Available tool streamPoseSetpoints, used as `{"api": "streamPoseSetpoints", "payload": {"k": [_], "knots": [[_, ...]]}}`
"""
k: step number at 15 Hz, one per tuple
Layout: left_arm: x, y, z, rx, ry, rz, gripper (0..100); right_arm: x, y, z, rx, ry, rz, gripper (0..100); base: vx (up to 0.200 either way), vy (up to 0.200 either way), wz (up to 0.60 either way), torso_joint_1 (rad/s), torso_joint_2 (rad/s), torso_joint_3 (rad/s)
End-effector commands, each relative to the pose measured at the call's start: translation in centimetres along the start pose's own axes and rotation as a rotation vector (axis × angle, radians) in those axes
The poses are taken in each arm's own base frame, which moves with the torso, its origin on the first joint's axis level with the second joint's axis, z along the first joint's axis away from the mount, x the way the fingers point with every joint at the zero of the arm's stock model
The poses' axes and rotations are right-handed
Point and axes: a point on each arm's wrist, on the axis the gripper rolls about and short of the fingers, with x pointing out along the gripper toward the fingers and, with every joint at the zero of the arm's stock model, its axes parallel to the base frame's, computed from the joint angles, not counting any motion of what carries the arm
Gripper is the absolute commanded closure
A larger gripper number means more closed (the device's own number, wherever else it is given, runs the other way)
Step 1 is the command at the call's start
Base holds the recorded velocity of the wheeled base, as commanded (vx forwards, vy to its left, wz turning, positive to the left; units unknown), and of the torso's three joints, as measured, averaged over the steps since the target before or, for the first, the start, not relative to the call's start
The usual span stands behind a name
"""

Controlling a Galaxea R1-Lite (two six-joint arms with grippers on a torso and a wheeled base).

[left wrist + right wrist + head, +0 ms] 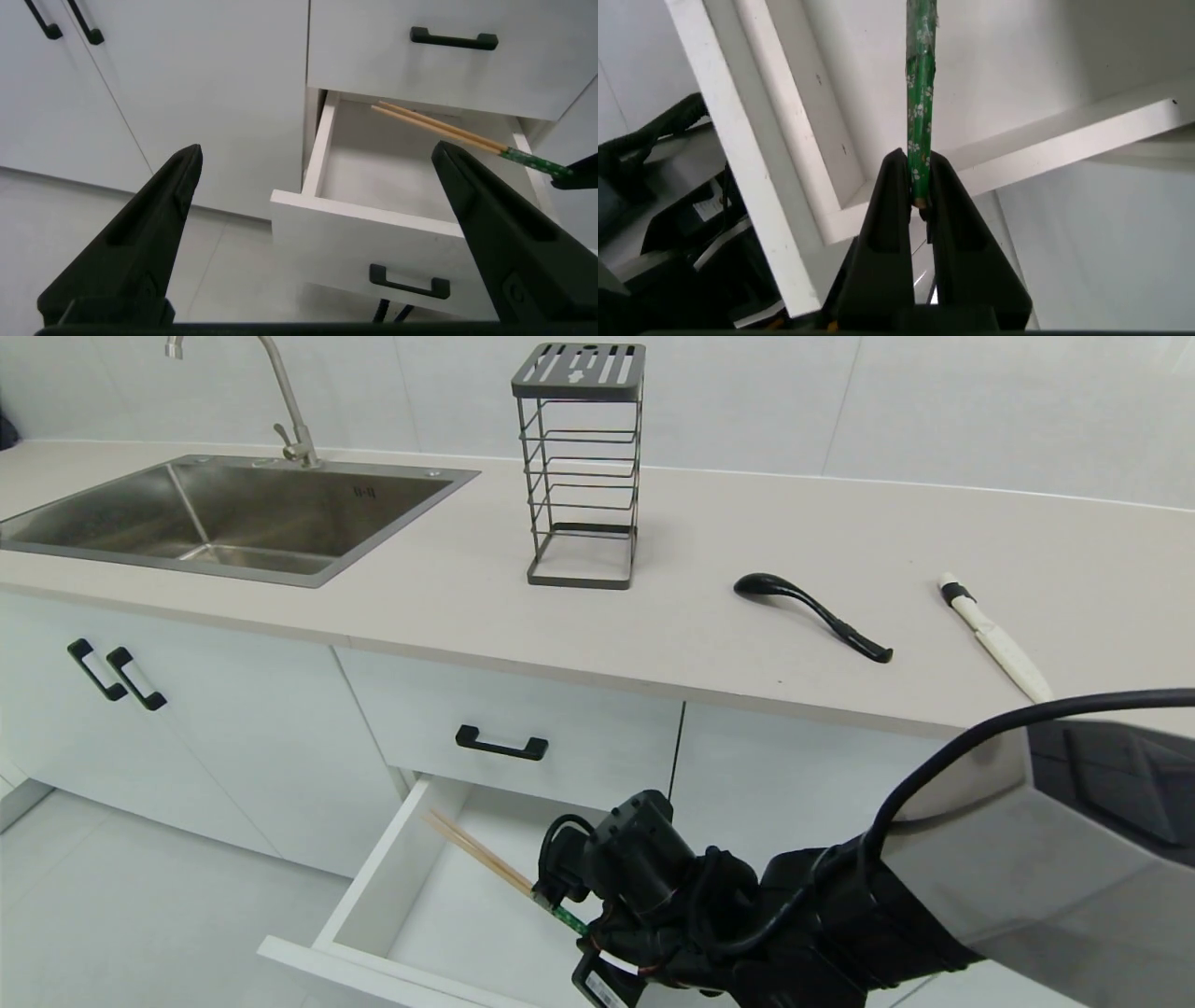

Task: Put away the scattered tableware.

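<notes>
A pair of wooden chopsticks (481, 857) with green patterned ends (920, 84) hangs over the open white drawer (373, 882), below the countertop. My right gripper (563, 907) is shut on the green ends (917, 173), and the tips slant toward the drawer's back left. In the left wrist view the chopsticks (439, 133) cross above the drawer (322, 154). My left gripper (318, 163) stands open and holds nothing, out in front of the drawer. On the countertop lie a black spoon (810, 612) and a white knife (995, 638).
A dark wire rack (581, 467) stands mid-counter with a steel sink (233, 513) and tap to its left. Closed cabinet doors with black handles (117, 677) sit left of the drawer, and a shut drawer (501, 743) lies above it.
</notes>
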Motion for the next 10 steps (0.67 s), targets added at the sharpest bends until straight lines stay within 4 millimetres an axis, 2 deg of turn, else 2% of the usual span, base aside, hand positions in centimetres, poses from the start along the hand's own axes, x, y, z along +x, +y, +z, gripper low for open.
{"api": "streamPoseSetpoints", "payload": {"k": [1, 3, 6, 9, 10], "knots": [[0.0, 0.0, 0.0, 0.000, 0.001, -0.001, 0, 1.5, 0.1, 0.2, 0.026, 0.024, 0.002, 100, 0.000, 0.000, 0.00, 0.000, 0.00, 0.000], [0.0, 0.0, 0.0, 0.000, 0.001, -0.001, 0, 2.8, 0.1, 0.8, 0.053, 0.016, 0.001, 100, 0.000, 0.000, 0.00, 0.000, 0.00, 0.000], [0.0, 0.0, 0.0, 0.000, 0.001, -0.001, 0, 4.1, 0.2, 0.6, 0.052, 0.031, -0.007, 100, 0.000, 0.000, 0.00, 0.000, 0.00, 0.000], [0.0, 0.0, 0.0, 0.000, 0.001, 0.001, 0, 4.4, 0.3, 0.4, 0.027, 0.055, -0.001, 100, 0.000, 0.000, 0.00, 0.000, 0.00, 0.000], [0.0, 0.0, 0.0, 0.000, 0.001, -0.001, 0, 4.3, 0.2, 1.0, 0.029, 0.044, -0.004, 100, 0.000, 0.000, 0.00, 0.000, 0.00, 0.000]]}}
